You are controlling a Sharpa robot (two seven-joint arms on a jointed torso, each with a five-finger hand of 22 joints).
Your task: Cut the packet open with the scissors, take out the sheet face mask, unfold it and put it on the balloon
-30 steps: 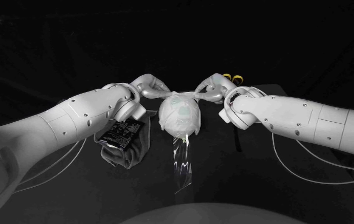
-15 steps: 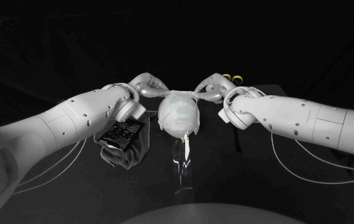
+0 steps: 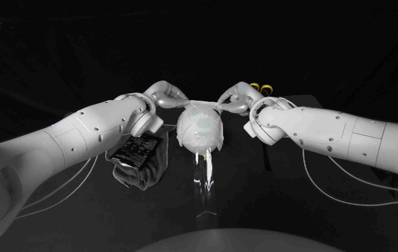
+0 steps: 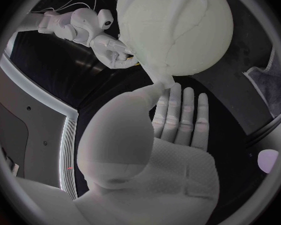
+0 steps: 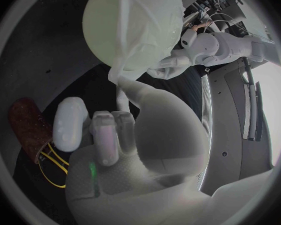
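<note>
The pale balloon (image 3: 199, 130) stands at the table's middle with the white sheet mask (image 3: 195, 119) draped over it. My left hand (image 3: 171, 97) pinches the mask's edge (image 4: 165, 81) at the balloon's far left side. My right hand (image 3: 234, 98) pinches the opposite edge (image 5: 121, 87) at the far right side. In the left wrist view the balloon (image 4: 178, 30) shows beyond my left hand (image 4: 175, 120). A clear film strip (image 3: 203, 177) hangs below the balloon. The cut packet (image 3: 138, 148) lies left of it. The yellow-handled scissors (image 3: 261, 87) lie behind my right hand.
A dark cloth (image 3: 145, 168) lies under the packet at the left. In the right wrist view a dark red case (image 5: 28, 127) lies by the scissors' yellow handles (image 5: 50, 167). A thin cable (image 3: 267, 160) runs along the table right of the balloon.
Both hands have shifted a little at the balloon's far side, drawing the mask's upper edge taut. The clear film below has swung slightly.
</note>
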